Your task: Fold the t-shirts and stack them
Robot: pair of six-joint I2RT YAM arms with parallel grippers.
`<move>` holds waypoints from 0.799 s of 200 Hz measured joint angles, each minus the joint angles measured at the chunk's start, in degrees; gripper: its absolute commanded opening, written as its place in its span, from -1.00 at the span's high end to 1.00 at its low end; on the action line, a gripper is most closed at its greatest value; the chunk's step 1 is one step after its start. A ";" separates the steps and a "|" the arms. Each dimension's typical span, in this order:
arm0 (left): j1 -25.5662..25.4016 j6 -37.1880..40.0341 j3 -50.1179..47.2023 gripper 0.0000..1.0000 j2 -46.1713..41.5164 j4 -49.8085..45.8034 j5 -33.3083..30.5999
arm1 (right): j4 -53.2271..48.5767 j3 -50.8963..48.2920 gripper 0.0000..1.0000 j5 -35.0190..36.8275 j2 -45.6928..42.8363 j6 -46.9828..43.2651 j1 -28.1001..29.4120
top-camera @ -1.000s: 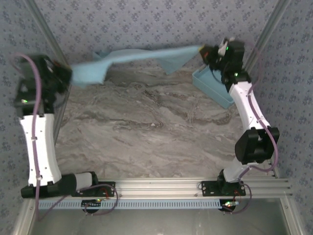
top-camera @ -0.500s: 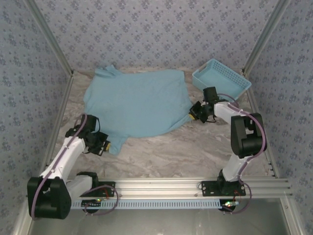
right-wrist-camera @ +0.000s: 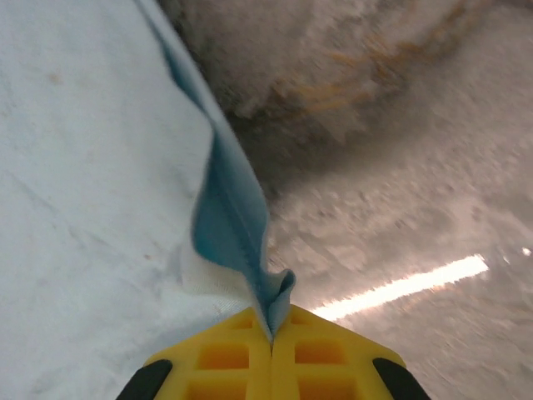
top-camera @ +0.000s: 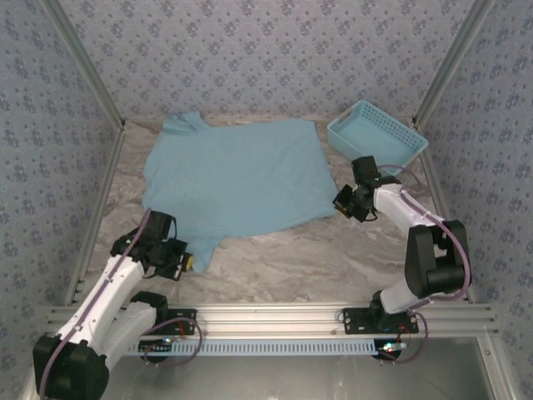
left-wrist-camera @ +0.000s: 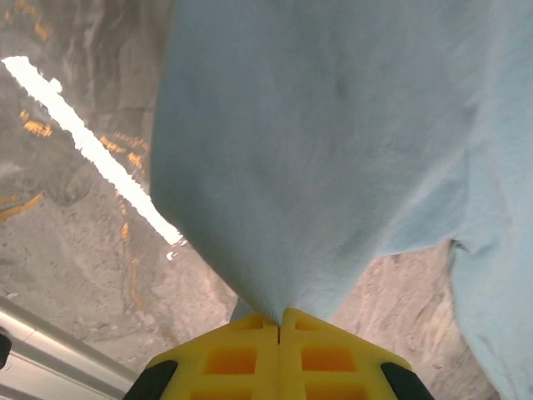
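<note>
1. Risk: each claw pinches only a thin edge of the shirt (top-camera: 237, 179). A further pull, or an uneven release, would likely bunch or drag the cloth and spoil the flat spread.
2. The left gripper (top-camera: 185, 260), well away from the basket (top-camera: 379, 137), is clamped on the shirt's near corner. The right gripper (top-camera: 340, 202), just in front of the basket, is clamped on a raised hem fold.
3. The shirt is sky-blue and lies nearly flat to the left of the basket. Its plain side faces up, with faint wrinkles.

The matt, soft cloth t-shirt (top-camera: 233, 175) covers a glossy marbled table (top-camera: 333, 250); the lattice basket (top-camera: 379, 133) looks plastic.
</note>
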 measured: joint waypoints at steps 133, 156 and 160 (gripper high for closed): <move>-3.76 -6.43 9.31 0.65 -2.14 -13.20 -2.16 | -6.10 2.27 1.00 4.55 -0.59 -6.86 -4.79; -3.85 -3.96 6.05 -0.11 -0.59 -12.52 -2.14 | -6.32 2.27 0.63 4.79 0.31 -7.45 -4.76; -3.82 -3.34 5.51 -0.14 0.15 -12.35 -1.99 | -6.45 2.27 0.55 5.09 0.46 -7.65 -4.76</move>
